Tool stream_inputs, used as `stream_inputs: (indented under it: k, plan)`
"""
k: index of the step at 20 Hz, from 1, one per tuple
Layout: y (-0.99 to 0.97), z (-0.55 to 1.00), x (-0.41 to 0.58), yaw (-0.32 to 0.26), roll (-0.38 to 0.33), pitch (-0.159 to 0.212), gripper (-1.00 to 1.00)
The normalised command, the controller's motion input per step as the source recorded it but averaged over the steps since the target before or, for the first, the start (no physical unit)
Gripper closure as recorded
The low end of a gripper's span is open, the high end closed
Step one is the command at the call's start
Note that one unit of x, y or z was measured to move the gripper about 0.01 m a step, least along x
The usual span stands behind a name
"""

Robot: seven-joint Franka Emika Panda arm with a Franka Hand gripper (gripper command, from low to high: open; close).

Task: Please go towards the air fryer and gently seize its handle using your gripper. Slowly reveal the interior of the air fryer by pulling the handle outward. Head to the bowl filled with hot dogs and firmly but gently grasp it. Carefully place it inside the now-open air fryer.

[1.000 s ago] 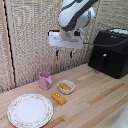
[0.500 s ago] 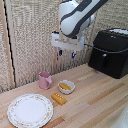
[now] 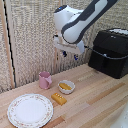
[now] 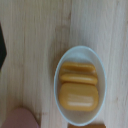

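Pincer shifted slightly toward air fryer; hovers above bowl, fingers apart, empty.

No readable text, labels, brands, numbers or signs in either view. Air fryer at right of the exterior view: plain glossy black, no legible markings at this resolution. Plate at lower left has a floral rim pattern only, no lettering. Pink mug, bowl and the arm's white casing show no print. Wrist view is blurred; nothing legible on bowl or tabletop.
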Motion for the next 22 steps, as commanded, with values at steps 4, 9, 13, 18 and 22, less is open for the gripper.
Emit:
stream_inputs:
  k: [4,9,13,18,22]
  plan:
    - [-0.17,-0.05,0.000,0.002,-0.375,-0.147,-1.00]
    - [-0.33,-0.23,-0.013,0.040,-0.351,-0.147,-1.00]
    - [-0.38,-0.34,-0.035,0.055,-0.330,-0.096,-1.00]
    - [-0.43,-0.29,-0.063,0.066,-0.310,-0.082,-1.00]
    - [-0.44,-0.33,-0.122,0.065,-0.283,-0.086,-1.00]
